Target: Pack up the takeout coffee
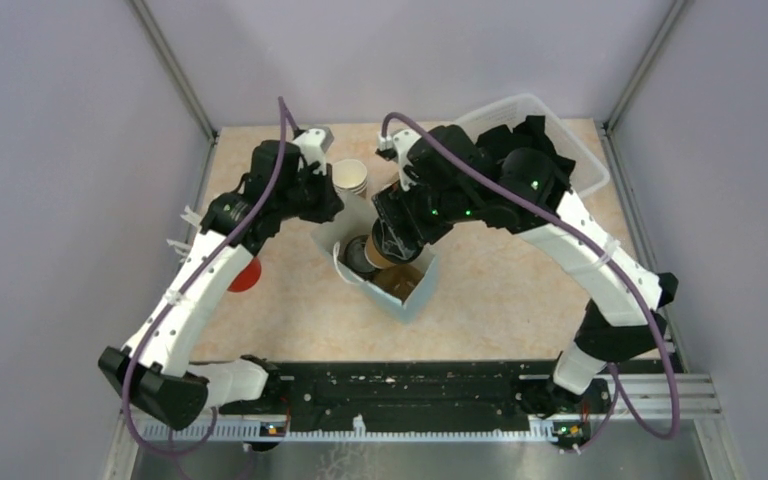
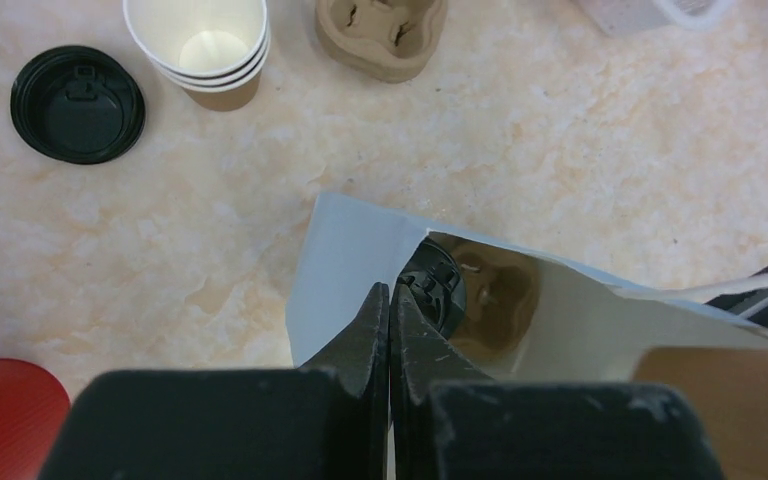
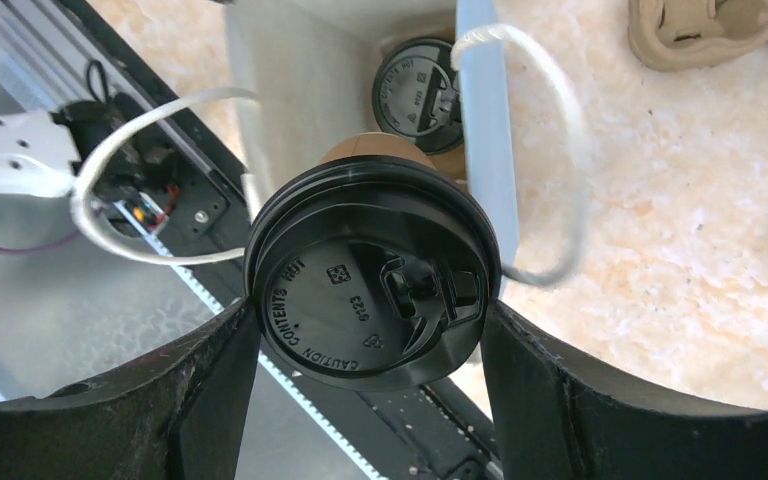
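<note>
**Cup at bag mouth**

Right gripper clamps a lidded kraft cup at its black lid, over the open white paper bag. Second lidded cup sits down inside the bag. Left gripper: jaws pressed together at the bag's rim.

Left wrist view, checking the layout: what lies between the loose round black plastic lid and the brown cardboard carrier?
A stack of lidless kraft-brown paper cups stands between the black lid and cardboard carrier, seen in left wrist view.

Red cup, cardbd carrier, wht paper bag
</note>
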You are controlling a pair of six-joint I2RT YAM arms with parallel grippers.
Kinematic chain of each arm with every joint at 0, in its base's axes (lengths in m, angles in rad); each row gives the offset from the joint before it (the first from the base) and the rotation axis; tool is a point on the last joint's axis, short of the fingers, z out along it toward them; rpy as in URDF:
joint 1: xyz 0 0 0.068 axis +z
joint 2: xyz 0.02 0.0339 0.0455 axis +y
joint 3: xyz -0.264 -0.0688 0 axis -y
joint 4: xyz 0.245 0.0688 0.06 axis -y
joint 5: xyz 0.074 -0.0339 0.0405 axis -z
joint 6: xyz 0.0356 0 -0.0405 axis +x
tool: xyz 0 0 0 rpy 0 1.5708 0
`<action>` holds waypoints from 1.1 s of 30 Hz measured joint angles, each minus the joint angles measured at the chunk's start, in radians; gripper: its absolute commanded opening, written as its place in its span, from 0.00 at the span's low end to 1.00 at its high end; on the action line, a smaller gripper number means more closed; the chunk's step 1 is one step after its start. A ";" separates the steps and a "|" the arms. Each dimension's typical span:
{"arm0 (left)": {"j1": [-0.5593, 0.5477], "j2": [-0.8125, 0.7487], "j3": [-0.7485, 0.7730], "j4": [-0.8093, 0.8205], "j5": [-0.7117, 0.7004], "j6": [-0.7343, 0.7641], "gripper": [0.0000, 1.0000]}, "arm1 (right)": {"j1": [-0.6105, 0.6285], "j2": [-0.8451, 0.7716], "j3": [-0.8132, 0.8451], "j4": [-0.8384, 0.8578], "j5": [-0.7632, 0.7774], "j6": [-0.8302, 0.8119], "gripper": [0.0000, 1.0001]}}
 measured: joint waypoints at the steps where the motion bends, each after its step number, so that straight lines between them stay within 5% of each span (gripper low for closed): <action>1: 0.000 -0.030 -0.018 0.018 0.009 -0.002 0.00 | 0.013 0.009 0.002 -0.008 0.018 -0.005 0.61; 18: 0.000 -0.236 -0.202 0.155 0.092 -0.053 0.00 | 0.317 0.155 0.023 -0.087 0.441 -0.061 0.53; 33: 0.000 -0.395 -0.304 0.201 0.101 -0.060 0.00 | 0.329 0.043 -0.409 0.157 0.559 -0.167 0.53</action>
